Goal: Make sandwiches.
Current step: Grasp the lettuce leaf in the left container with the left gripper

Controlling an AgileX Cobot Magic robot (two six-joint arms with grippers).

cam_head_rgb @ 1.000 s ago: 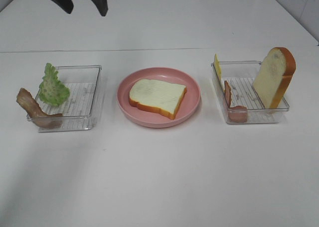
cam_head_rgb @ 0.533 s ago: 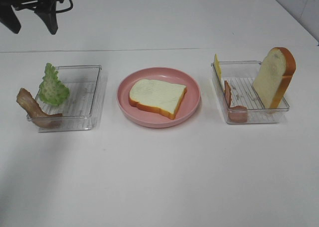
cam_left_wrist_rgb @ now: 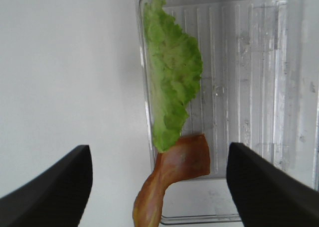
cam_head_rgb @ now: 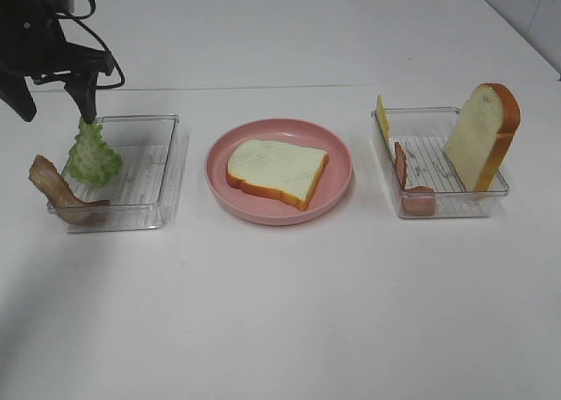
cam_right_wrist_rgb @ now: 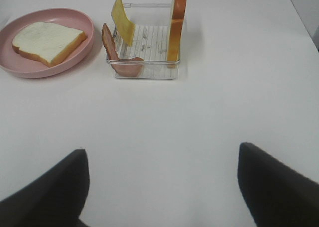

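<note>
While the left claw (cam_head_rgb: pixel 55 110) is held wide open with nothing gripped, a lettuce leaf (cam_left_wrist_rgb: pixel 172 77) is seen directly beneath the gap between its fingers, propped against the wall of a clear tray (cam_left_wrist_rgb: pixel 259 87). A bacon strip (cam_left_wrist_rgb: pixel 174 167) is draped over that same wall just beside the leaf, with one end inside the tray and the other hanging out toward the counter (cam_head_rgb: pixel 280 312). Whether the leaf is touched by a finger cannot be told. Farther off to that claw's right, a pink plate (cam_head_rgb: pixel 337 167) is set, and a flat bread slice (cam_head_rgb: pixel 276 170) is laid on it.

The right claw (cam_right_wrist_rgb: pixel 162 152) is also spread open and empty above the counter. Ahead of it a second clear tray (cam_right_wrist_rgb: pixel 159 70) is placed, in which a second bacon strip (cam_right_wrist_rgb: pixel 109 45), a cheese square (cam_right_wrist_rgb: pixel 122 25) and an upright bread slice (cam_right_wrist_rgb: pixel 177 28) are leaned against the walls. The plate is found ahead and to the left of this claw.
</note>
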